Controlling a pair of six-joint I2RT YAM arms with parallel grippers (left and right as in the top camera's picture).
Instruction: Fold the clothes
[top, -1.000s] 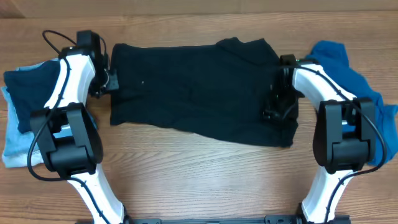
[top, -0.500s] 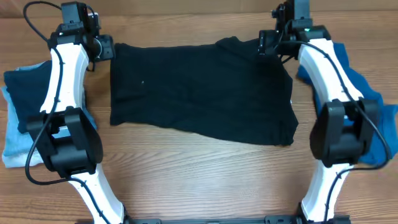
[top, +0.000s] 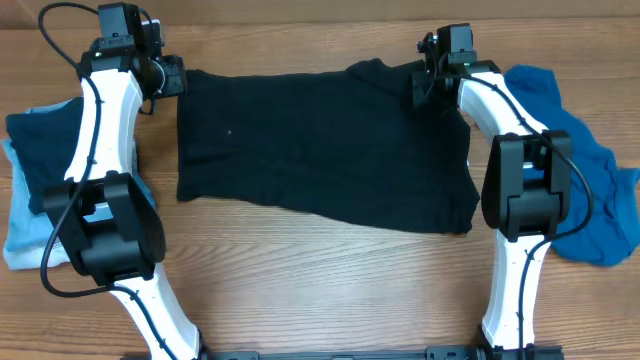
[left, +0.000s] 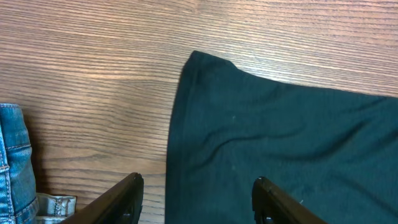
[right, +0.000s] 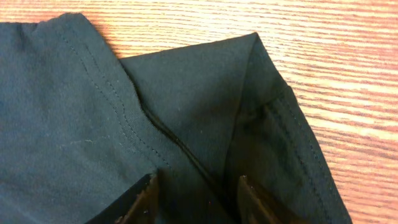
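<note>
The large black shirt (top: 320, 150) lies spread flat on the wooden table. My left gripper (top: 172, 78) is open at its far left corner. In the left wrist view the fingers (left: 198, 193) straddle the shirt's left edge (left: 286, 137) without gripping it. My right gripper (top: 425, 85) is open over the shirt's far right corner. In the right wrist view its fingers (right: 198, 186) are spread on either side of a seam ridge in the black fabric (right: 81, 106). The teal-blue garment (top: 590, 190) lies crumpled at the right, behind the right arm.
Light-blue jeans (top: 20, 225) with a dark navy cloth (top: 40, 150) on top lie at the left edge, beside the left arm; the jeans also show in the left wrist view (left: 15, 155). Bare wooden table (top: 320, 290) lies in front of the shirt.
Both arms swung from the shirt's sides to its far corners. In the last half second the right gripper shifted left and down onto the far right corner; the left stayed still.
</note>
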